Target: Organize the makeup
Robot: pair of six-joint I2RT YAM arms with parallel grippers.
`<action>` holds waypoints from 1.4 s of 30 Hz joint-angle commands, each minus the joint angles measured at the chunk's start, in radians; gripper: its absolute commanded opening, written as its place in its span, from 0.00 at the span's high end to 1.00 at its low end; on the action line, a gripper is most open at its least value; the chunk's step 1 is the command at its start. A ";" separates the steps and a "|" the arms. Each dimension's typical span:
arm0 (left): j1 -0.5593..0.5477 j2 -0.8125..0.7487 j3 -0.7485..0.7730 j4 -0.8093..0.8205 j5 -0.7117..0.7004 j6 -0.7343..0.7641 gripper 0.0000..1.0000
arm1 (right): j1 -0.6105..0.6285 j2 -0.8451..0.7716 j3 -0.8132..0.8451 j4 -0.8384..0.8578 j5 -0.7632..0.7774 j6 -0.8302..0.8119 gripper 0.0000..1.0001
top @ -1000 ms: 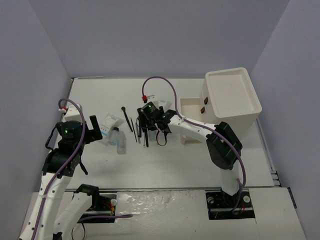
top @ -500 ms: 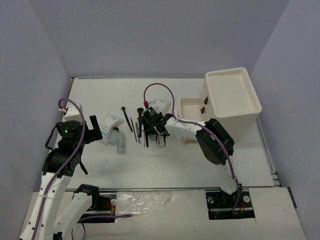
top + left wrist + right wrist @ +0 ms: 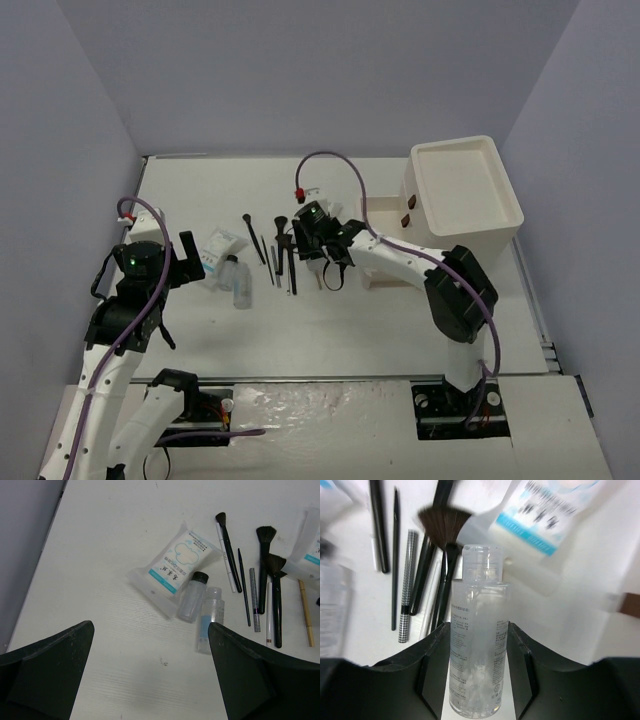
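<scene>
My right gripper (image 3: 322, 243) is shut on a clear bottle (image 3: 477, 630) with a clear cap and holds it upright above the brushes. Several black brushes and thin sticks (image 3: 265, 587) lie side by side on the table; they also show in the top view (image 3: 283, 252) and in the right wrist view (image 3: 436, 540). One white packet with blue print (image 3: 173, 566) lies left of them, and a second packet (image 3: 555, 510) lies right of them. Two small clear bottles (image 3: 199, 607) lie beside the first packet. My left gripper (image 3: 150, 630) is open and empty, above bare table near the packet.
A big white box (image 3: 465, 195) stands at the right, with an open drawer (image 3: 385, 212) that has brown knobs, just right of my right gripper. Grey walls close in the table on the left, back and right.
My right gripper has shifted a little to the right with the bottle, and the arm's elbow has swung out to the right. The left arm has not moved.
</scene>
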State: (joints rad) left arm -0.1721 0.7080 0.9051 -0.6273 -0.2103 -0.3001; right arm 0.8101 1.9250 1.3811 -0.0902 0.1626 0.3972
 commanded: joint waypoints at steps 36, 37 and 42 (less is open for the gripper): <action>0.011 0.039 0.035 0.043 0.023 -0.013 0.03 | -0.249 -0.287 -0.040 -0.037 0.099 -0.190 0.07; 0.010 0.040 0.034 0.043 0.026 -0.011 0.03 | -0.233 -0.297 -0.039 -0.037 0.104 -0.180 0.05; 0.008 0.072 0.037 0.051 0.123 -0.009 0.03 | -0.147 -0.362 -0.058 -0.031 0.092 -0.094 0.01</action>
State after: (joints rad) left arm -0.1688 0.7454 0.9051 -0.6282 -0.1759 -0.3001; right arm 0.5955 1.6652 1.2929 -0.1417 0.2501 0.2161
